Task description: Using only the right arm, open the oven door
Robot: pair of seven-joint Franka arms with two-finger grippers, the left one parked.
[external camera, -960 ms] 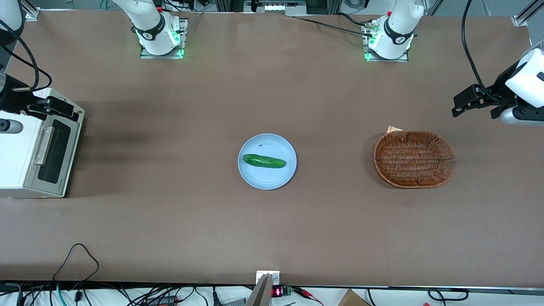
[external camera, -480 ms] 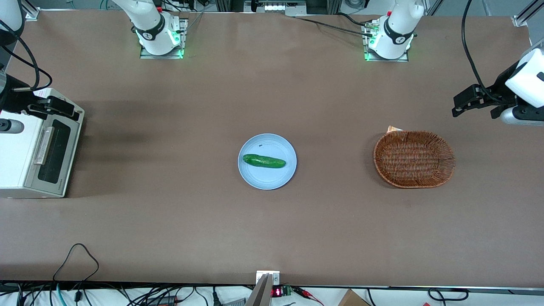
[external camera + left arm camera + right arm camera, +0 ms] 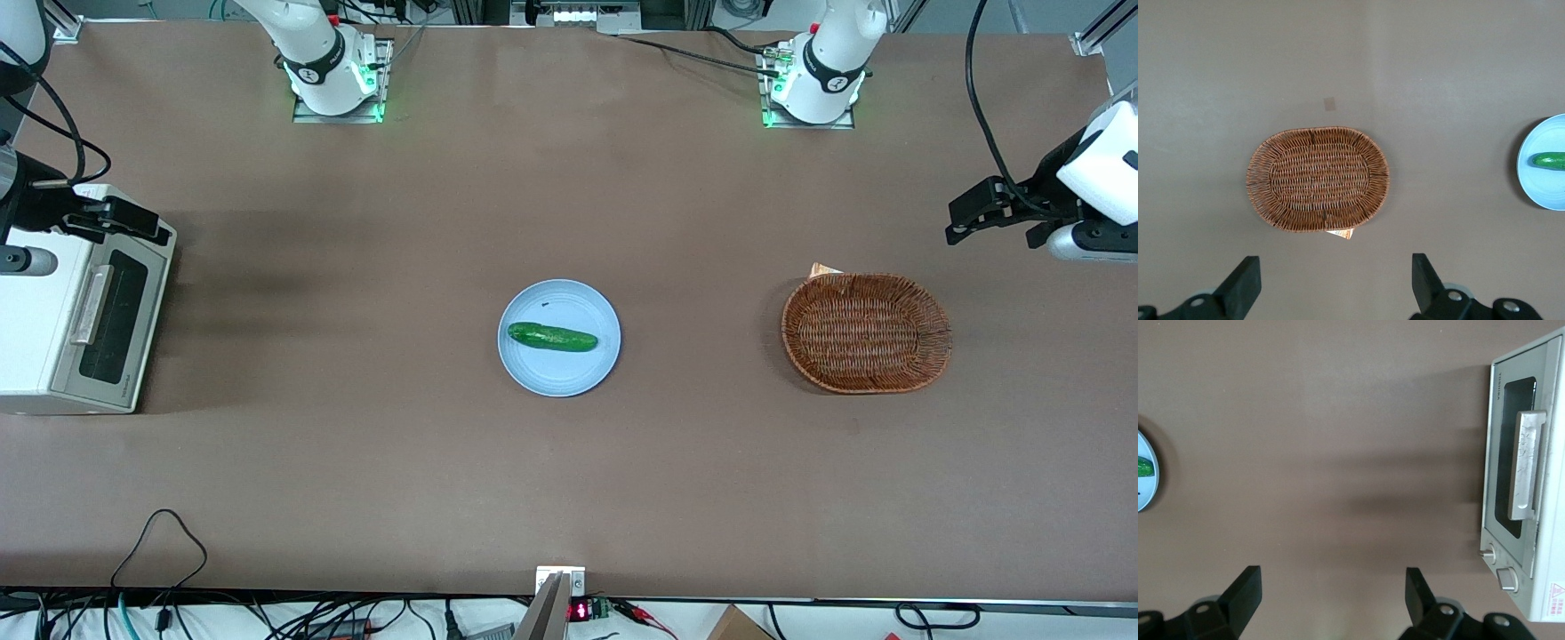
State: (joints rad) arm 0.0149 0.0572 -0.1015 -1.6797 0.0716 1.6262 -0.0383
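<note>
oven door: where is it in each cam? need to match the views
Front view: oven door, shut, at the working arm's end of the table; the gripper hangs over the oven's top corner farther from the camera.
Right wrist view: oven door, handle facing the camera, gripper open.
Left wrist view: not in it.
Shared landmark: the blue plate.

Oven door (image 3: 111, 320) at working arm's end of table (image 3: 569, 480); gripper (image 3: 124, 220) above its upper corner. Plate (image 3: 582, 372) mid-table, cucumber (image 3: 552, 337) on it. Basket (image 3: 866, 332) toward parked arm's end.
</note>
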